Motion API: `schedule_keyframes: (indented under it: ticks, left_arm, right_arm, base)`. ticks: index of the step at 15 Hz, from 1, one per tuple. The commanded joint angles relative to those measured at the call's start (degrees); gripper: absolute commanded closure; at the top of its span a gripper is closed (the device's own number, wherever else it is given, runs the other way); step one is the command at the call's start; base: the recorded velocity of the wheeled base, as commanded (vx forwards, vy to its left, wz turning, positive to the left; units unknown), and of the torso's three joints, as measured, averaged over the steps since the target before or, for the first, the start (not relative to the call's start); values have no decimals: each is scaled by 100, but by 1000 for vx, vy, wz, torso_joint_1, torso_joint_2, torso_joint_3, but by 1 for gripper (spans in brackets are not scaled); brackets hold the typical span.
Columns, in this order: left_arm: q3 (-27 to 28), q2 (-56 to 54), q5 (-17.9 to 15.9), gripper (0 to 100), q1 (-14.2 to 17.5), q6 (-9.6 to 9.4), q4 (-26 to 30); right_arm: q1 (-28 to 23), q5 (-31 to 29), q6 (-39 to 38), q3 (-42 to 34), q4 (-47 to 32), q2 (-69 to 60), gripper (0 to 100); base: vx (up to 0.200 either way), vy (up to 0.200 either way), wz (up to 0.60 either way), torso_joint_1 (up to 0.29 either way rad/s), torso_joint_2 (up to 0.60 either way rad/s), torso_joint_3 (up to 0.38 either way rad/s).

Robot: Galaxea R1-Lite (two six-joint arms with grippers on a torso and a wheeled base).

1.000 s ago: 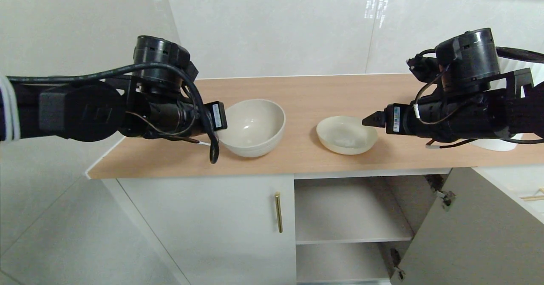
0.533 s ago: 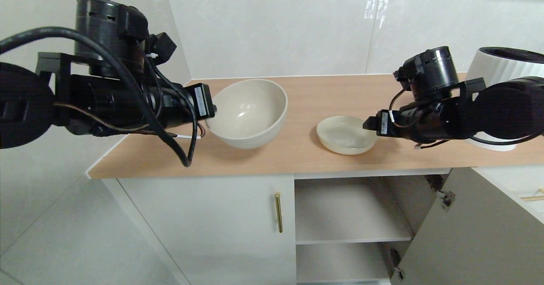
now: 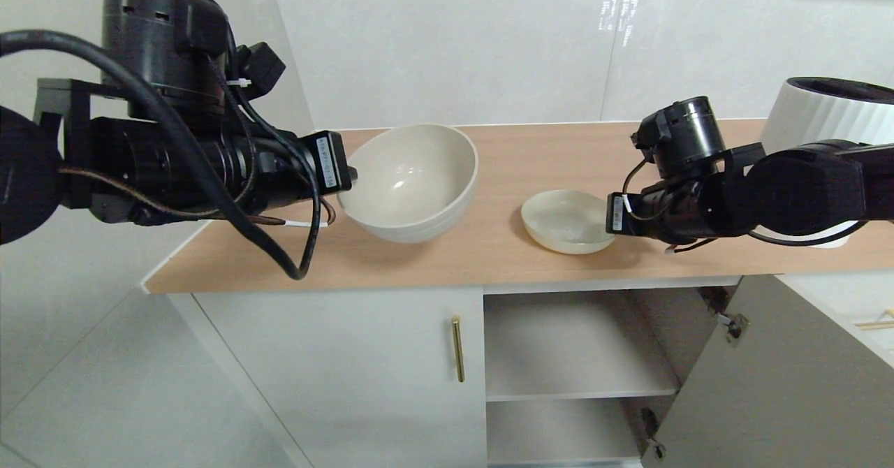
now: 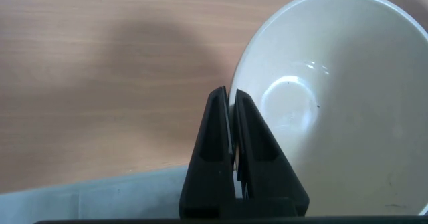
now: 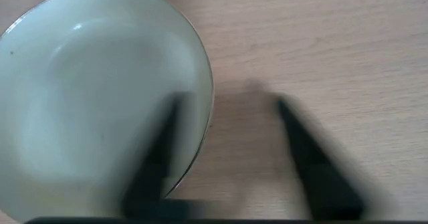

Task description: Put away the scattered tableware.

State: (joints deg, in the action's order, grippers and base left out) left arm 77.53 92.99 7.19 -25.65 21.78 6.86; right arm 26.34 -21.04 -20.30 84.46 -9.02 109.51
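Note:
A large cream bowl (image 3: 412,181) hangs tilted above the left part of the wooden countertop (image 3: 503,154). My left gripper (image 3: 348,174) is shut on its near rim; in the left wrist view the fingers (image 4: 231,120) pinch the bowl (image 4: 334,97) edge. A small shallow pale dish (image 3: 567,221) rests on the counter to the right. My right gripper (image 3: 606,211) is open at that dish's right rim. In the right wrist view one finger (image 5: 157,157) lies over the dish (image 5: 93,90), the other beside it on the wood.
A white ribbed container (image 3: 824,115) stands at the counter's right end behind my right arm. Below, the cabinet's right door (image 3: 768,377) stands open, showing two bare shelves (image 3: 573,349). The left door with a gold handle (image 3: 457,349) is closed.
My left gripper has lifted the large bowl off the counter and tilted it. My right arm has come down and forward to the small dish's rim.

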Motion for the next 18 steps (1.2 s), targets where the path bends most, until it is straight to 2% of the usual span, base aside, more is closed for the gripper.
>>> schedule_keyframes:
  ticks: [1,6,8,10,12,15,17,18]
  left_arm:
    - [-1,-18,1,100,-2,1,-1]
    - [-54,-70,1,100,-2,10,-1]
    - [-116,-79,-7,100,-2,19,-1]
    - [-247,-158,-7,100,-2,28,-1]
    - [-634,-404,-34,100,-37,28,-10]
    - [-889,-571,-25,100,-212,36,-10]
    - [-907,-554,-25,100,-221,36,-1]
    - [-915,-545,-16,100,-221,54,-1]
  right_arm:
    - [11,65,-9,1,-3,62,100]
    - [2,443,-361,71,-38,-255,100]
    - [2,768,-405,53,-407,-729,100]
    - [11,1383,-625,53,-768,-1063,100]
    - [2,1858,-651,36,-1225,-1300,100]
    - [2,1902,-704,-228,-1524,-1582,100]
    - [2,1902,-704,-325,-1550,-1687,100]
    - [2,2016,-677,-615,-1506,-1854,100]
  base:
    - [0,0,0,0,0,0]
    - [0,0,0,0,0,0]
    - [0,0,0,0,0,0]
    - [0,0,0,0,0,0]
    - [0,0,0,0,0,0]
    - [0,0,0,0,0,0]
    - [0,0,0,0,0,0]
    - [-200,0,0,-7,2,2]
